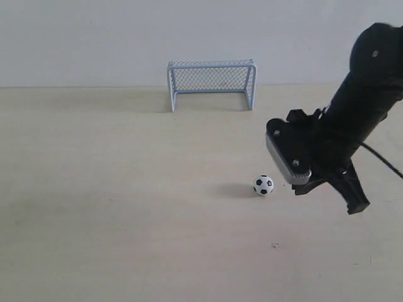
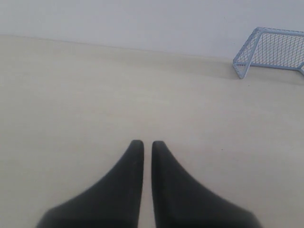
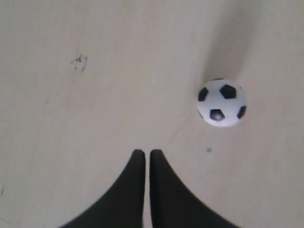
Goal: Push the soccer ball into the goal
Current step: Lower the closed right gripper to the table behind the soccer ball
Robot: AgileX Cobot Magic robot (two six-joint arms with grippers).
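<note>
The soccer ball (image 1: pixel 264 185) (image 3: pixel 222 102), white with black patches, rests on the pale wooden table. The goal (image 1: pixel 211 83) (image 2: pixel 270 51), a pale blue frame with mesh netting, stands at the table's far edge, open side facing the ball. My right gripper (image 1: pixel 356 204) (image 3: pixel 144 152) hangs low to the right of the ball and slightly nearer the camera, shut with nothing between its fingers, apart from the ball. My left gripper (image 2: pixel 144 143) is shut over bare table, empty; it is out of the exterior view.
The table (image 1: pixel 126 189) runs back to a white wall. A small dark mark (image 1: pixel 274 245) (image 3: pixel 79 62) sits on the table in front of the ball. The right arm's black body (image 1: pixel 359 107) reaches in from the upper right.
</note>
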